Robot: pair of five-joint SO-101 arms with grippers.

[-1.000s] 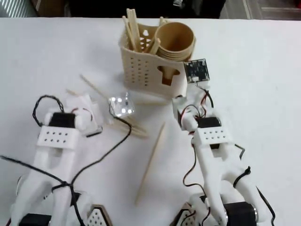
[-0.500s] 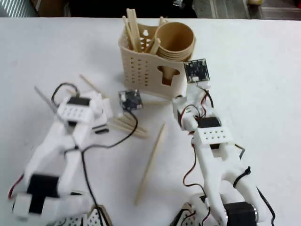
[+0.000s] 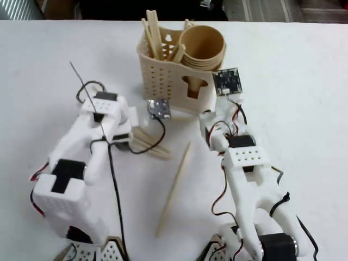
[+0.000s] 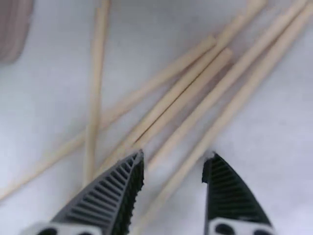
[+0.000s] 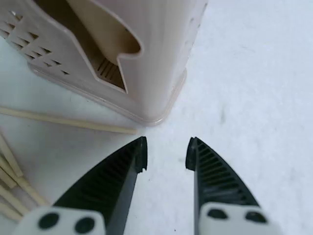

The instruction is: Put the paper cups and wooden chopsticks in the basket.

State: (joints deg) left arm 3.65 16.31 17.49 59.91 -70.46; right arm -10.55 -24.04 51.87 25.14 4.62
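Chopsticks lie in a loose heap just left of the middle of the overhead frame, partly covered by the left arm. That arm's wrist camera shows the left claw low over the heap. Its two fingers are spread apart and one stick runs between them. It pinches nothing, though whether the tips touch the wood or the table is hard to tell from so close.

A single chopstick lies slantwise in the lower centre of the overhead frame, between the two arms and apart from the heap.

The basket stands in the upper centre on the white table. Its right half holds a nested stack of paper cups, mouths up. In its left half several upright sticks lean against the wall.

The right arm stretches up from the lower right toward the basket. The right claw is partly open and holds nothing, just beside the basket's near corner. A stray stick lies flat on the table along the basket's foot.
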